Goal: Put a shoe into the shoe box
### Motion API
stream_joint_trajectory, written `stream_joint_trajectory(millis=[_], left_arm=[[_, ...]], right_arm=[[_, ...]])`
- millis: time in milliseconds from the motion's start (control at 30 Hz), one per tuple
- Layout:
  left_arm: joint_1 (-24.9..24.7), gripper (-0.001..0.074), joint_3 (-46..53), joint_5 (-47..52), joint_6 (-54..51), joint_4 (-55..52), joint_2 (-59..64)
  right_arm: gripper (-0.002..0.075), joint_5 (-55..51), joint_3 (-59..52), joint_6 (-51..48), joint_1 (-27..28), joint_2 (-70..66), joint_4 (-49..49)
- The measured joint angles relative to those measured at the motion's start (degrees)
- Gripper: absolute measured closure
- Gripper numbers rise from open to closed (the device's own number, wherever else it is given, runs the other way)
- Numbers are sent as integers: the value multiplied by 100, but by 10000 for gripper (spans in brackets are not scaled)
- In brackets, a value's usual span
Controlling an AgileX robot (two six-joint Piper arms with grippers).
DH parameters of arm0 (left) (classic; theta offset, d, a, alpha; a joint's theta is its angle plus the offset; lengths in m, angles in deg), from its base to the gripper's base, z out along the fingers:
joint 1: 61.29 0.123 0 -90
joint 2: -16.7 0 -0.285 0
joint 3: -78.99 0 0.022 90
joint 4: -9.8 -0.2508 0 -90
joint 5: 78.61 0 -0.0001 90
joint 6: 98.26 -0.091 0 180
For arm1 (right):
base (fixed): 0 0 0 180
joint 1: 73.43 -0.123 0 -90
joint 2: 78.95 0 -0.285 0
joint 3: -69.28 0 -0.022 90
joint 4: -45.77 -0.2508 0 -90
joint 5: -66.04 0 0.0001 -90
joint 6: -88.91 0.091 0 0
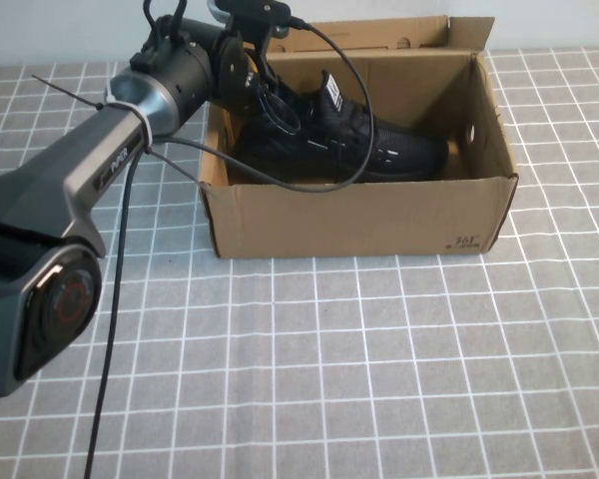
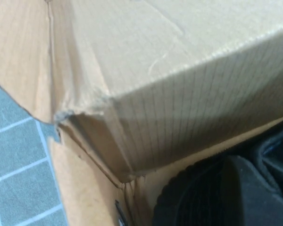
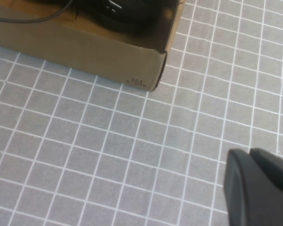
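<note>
Black shoe (image 1: pixel 349 140) already inside cardboard shoe box (image 1: pixel 359 215), upper centre of high frame, long axis left-right along the box, toe toward right wall. Left gripper (image 1: pixel 248 55) over the box's left end at the heel; fingers hidden behind wrist and cable, so can't tell grip or opening. Left arm clearly nearer. Next move, likely: release if gripping, and lift clear. Right gripper (image 3: pixel 259 188) at lower right of its own frame, off the high view, above bare checked mat (image 1: pixel 379 379); opening not readable.
</note>
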Motion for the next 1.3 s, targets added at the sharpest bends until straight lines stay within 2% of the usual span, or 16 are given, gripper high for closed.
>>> stream_joint_trajectory(millis=[100,300,367,467,700,800,867,967,1033,1100,1167,1300], left_arm=[[0,664,0,-42,-66,0,4],[0,353,0,-96,-68,32,4],[0,287,0,-96,-77,32,4],[0,246,0,-1,-77,45,-86],[0,232,0,695,-77,45,-855],[0,249,0,1104,-77,45,-1309],[0,309,0,1393,-77,45,-1548],[0,459,0,1810,-77,45,-1836],[0,596,0,2119,-146,45,-2004],[0,673,0,2365,-268,45,-2136],[0,710,0,2553,-327,45,-2278],[0,731,38,2883,-362,45,-2645]], right_arm=[[742,0,0,-8,0,0,-39],[743,0,0,-67,0,0,-113],[742,0,0,-128,0,0,-142],[742,0,0,-152,0,0,-158],[742,0,0,-163,0,0,-158],[742,0,0,-163,0,0,-168],[742,0,0,-163,0,0,-168],[742,0,0,-163,0,0,-181],[742,0,0,-163,0,0,-246],[742,0,0,-163,0,0,-331],[742,0,0,-163,0,0,-440],[742,0,-13,-163,0,108,-719]])
